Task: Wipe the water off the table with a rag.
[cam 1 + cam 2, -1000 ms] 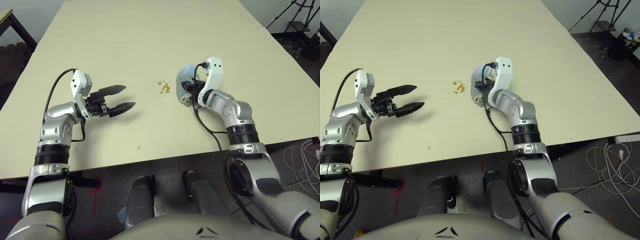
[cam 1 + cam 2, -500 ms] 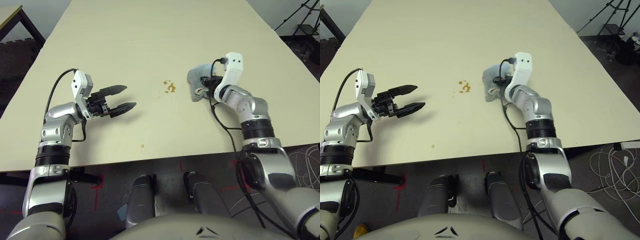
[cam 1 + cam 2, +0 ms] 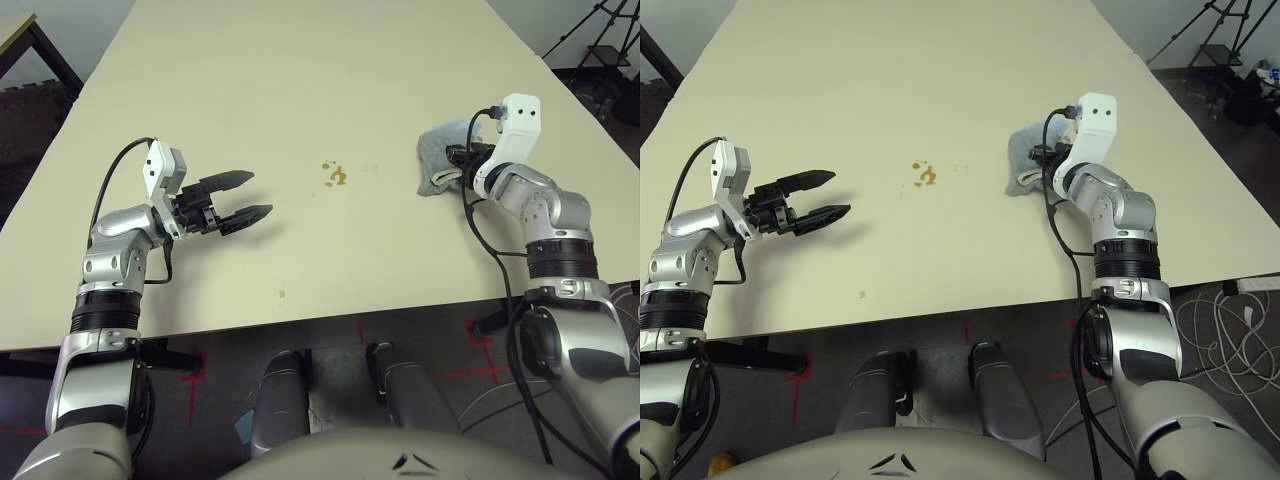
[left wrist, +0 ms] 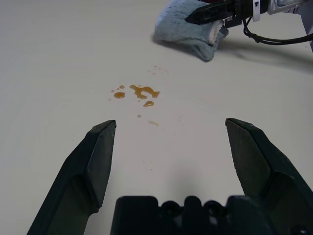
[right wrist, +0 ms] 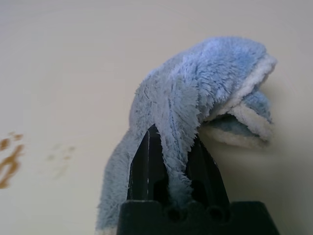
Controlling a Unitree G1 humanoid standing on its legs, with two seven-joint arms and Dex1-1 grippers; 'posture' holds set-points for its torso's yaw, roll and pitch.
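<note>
Right gripper [image 5: 168, 161] clenched on the rag [image 3: 441, 158], which lies bunched on the table [image 3: 300, 60] at about 3 o'clock of the water [image 3: 334, 177], well apart from it, presumably ready for a wiping pass. Left gripper [image 3: 243, 196] hovers with jaws spread and empty at 9 o'clock of the drops, leaving the path free. The right wrist view shows terry pinched between the fingers; the left wrist view shows faint smears beside the drops.

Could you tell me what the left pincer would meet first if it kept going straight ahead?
Probably the water, the amber drops on the table ahead of the open left pincer; the rag lies beyond.
</note>
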